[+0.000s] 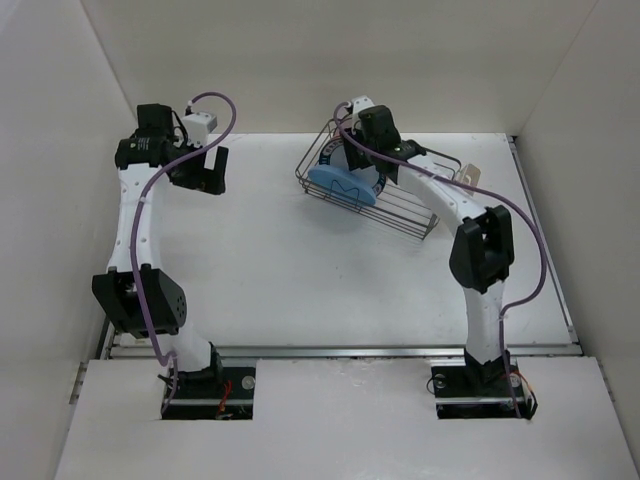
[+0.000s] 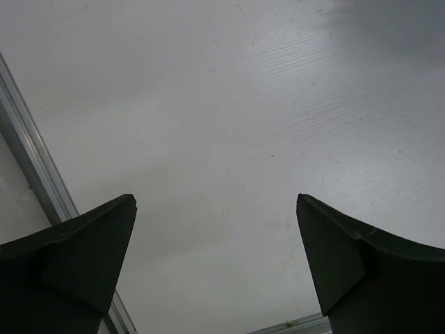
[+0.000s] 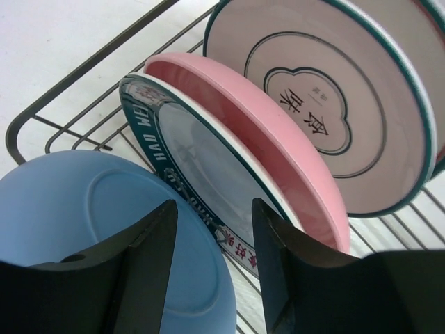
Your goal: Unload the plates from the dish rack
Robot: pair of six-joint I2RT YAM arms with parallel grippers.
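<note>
The dark wire dish rack [image 1: 410,215] sits at the back right of the table, plates standing on edge in its left end. In the right wrist view I see, front to back, a plain blue plate [image 3: 76,209], a white plate with a dark lettered rim [image 3: 195,160], a pink plate [image 3: 278,146] and a teal-rimmed plate with characters [image 3: 327,83]. My right gripper [image 3: 214,219] is open just above them, its fingers either side of the blue plate's upper rim. It holds nothing. My left gripper [image 1: 208,178] is open and empty over bare table at the back left.
A small cream cup [image 1: 468,172] hangs at the rack's right end. White walls enclose the table on three sides. An aluminium rail [image 2: 35,174] runs along the table edge beside my left gripper [image 2: 215,205]. The rack's wire rim [image 3: 83,66] lies in front of the blue plate.
</note>
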